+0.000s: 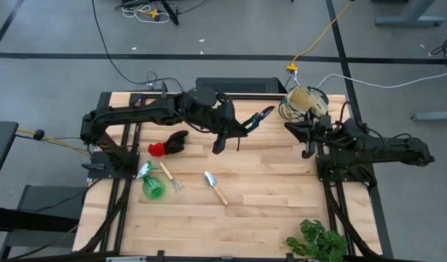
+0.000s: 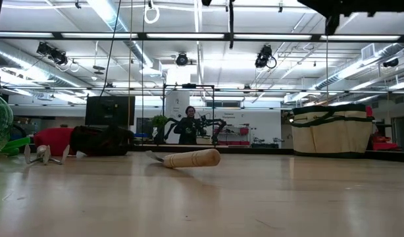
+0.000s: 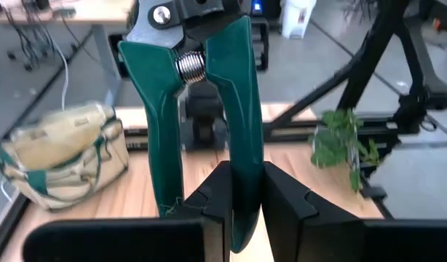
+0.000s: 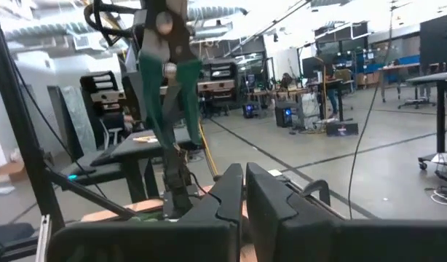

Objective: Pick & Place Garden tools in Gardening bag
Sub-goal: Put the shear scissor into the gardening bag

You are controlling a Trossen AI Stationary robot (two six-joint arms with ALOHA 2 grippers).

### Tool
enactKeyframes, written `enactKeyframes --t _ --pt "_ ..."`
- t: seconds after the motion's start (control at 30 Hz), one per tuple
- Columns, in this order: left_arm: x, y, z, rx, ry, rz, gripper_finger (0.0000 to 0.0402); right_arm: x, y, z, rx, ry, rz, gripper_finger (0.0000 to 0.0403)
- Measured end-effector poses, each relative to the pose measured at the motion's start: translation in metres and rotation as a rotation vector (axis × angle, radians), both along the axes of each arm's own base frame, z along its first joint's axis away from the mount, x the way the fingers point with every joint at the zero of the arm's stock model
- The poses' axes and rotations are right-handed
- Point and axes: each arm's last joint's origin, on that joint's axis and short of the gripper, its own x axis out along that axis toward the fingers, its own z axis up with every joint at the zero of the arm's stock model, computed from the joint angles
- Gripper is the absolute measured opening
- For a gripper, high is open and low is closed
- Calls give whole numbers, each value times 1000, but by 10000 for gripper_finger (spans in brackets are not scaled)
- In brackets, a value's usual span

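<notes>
Gardening bag sits at the table's far right corner, beside the right gripper, whose fingers are closed on nothing. Bare wood lies between it and the left gripper, which clamps one green handle of the pruning shears above mid-table. Glove, spray bottle, rake and trowel lie left-centre.

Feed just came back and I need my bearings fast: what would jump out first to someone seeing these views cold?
The left gripper holds the green-handled pruning shears in the air over the table's far middle, one handle clamped in its jaws. The gardening bag sits at the far right corner, with the shut right gripper just beside it. The glove, spray bottle, mini rake and trowel lie on the left half.
</notes>
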Motion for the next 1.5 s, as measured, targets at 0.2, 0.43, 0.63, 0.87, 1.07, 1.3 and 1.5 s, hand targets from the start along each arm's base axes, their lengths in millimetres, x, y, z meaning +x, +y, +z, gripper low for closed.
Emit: enactKeyframes --t 0.2,0.43,0.63,0.87,1.07,1.3,1.5 --pt "-7 -2 13 -5 -73 -44 57 22 0 31 -62 16 32 21" --pt "-15 -4 25 -3 -125 -67 57 43 -1 57 -70 -1 49 21" --pt "-19 -4 36 8 -197 -70 57 58 -1 66 -62 -56 62 24" --pt "-20 -4 38 13 -219 -63 57 71 -2 64 -59 -73 38 60" --pt "-20 -3 38 29 -217 -34 57 82 -4 60 -23 -68 4 124" --pt "-20 -4 38 30 -217 -35 57 93 -5 56 -22 -96 13 191" --pt "-20 -3 38 30 -217 -34 57 97 -5 58 -3 -153 19 227"
